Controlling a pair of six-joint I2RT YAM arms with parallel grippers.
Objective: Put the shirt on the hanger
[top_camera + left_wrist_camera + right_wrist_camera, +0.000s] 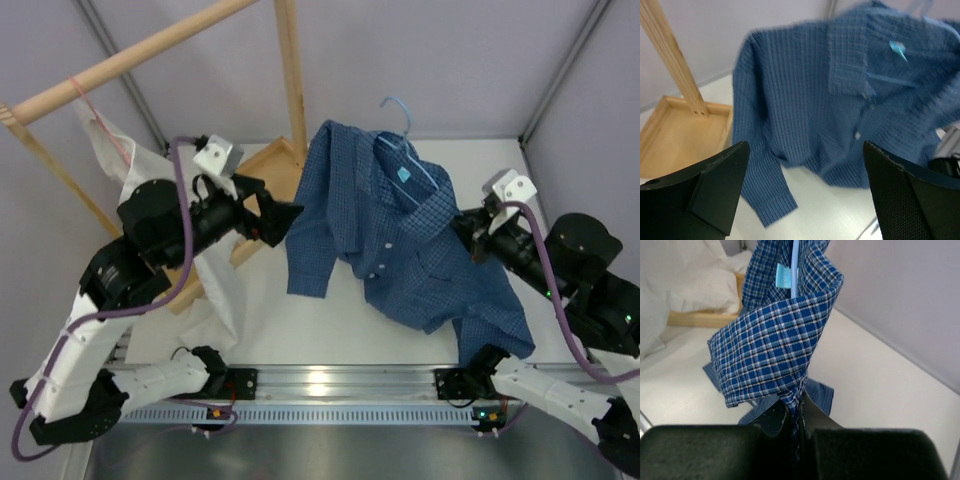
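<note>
The shirt hangs above the counter, long axis sloping down toward our right gripper — clenched on its shoulder cloth. Our left gripper, released and wide, sits just left of the free shoulder, nearer it. The hanger threads the collar; on the pale tag we read no writing.

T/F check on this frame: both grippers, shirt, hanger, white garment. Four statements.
1. The right gripper is shut on the shirt. True.
2. The left gripper grips the shirt. False: it is open and holds nothing.
3. The hanger runs up out of the shirt's collar. True.
4. The white garment lies by the right arm. False: it is on the left, by the wooden rack.
</note>
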